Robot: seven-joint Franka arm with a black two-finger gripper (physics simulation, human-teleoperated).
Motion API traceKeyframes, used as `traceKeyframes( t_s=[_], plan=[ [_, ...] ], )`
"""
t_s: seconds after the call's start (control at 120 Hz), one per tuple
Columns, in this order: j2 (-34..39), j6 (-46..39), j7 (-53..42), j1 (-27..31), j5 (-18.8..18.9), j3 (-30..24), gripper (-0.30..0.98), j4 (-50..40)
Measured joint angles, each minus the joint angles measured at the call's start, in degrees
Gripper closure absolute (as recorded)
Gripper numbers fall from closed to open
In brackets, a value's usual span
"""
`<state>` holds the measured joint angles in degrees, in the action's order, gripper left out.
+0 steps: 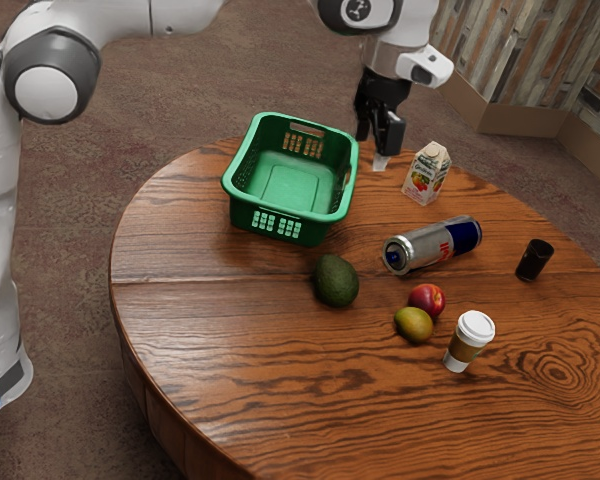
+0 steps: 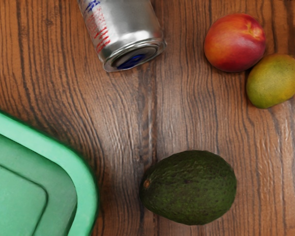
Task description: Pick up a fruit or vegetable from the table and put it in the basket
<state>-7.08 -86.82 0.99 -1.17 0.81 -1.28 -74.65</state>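
Observation:
My gripper (image 1: 376, 138) hangs open beyond the basket's far right corner in the exterior view, above the table, with nothing seen between its fingers. The green basket (image 1: 238, 200) holds nothing that I can see; its rim (image 2: 86, 189) shows in the wrist view too. A dark green avocado (image 1: 336, 281) lies beside the basket, and the wrist view has the same avocado (image 2: 189, 188). A red-orange nectarine (image 1: 427, 299) and a yellow-green mango (image 1: 414, 324) lie close together. Below my hand's camera are the nectarine (image 2: 234, 43) and mango (image 2: 274, 81).
A silver and blue can (image 1: 432, 246) lies on its side between my gripper and the fruit; its end (image 2: 132, 49) shows in the wrist view. On the wooden table (image 1: 210, 330) also stand a carton (image 1: 427, 174), a lidded coffee cup (image 1: 469, 341) and a black cup (image 1: 534, 260).

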Motion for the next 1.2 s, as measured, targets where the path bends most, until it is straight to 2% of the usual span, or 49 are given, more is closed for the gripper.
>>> traceKeyframes(
  t_s=[0.3, 0.417, 0.567, 0.667, 0.9, 1.2],
  plan=[
    [-0.2, 1.4, 1.1, 0.2, -0.2, 0.1, 0.00, 0.5],
    [0.0, 1.1, 3.1, 2.8, -3.6, -0.3, 0.00, 1.2],
    [-2.0, 0.2, 14.7, 2.9, -4.9, 0.0, 0.00, 4.5],
    [-5.4, -1.4, 24.8, 3.0, -4.2, 0.0, 0.00, 4.9],
    [-7.3, -4.1, 47.3, 1.9, -2.3, -0.4, 0.00, 4.9],
    [-8.3, -5.2, 66.1, -0.1, -1.1, -0.2, 0.00, 5.0]
  ],
)
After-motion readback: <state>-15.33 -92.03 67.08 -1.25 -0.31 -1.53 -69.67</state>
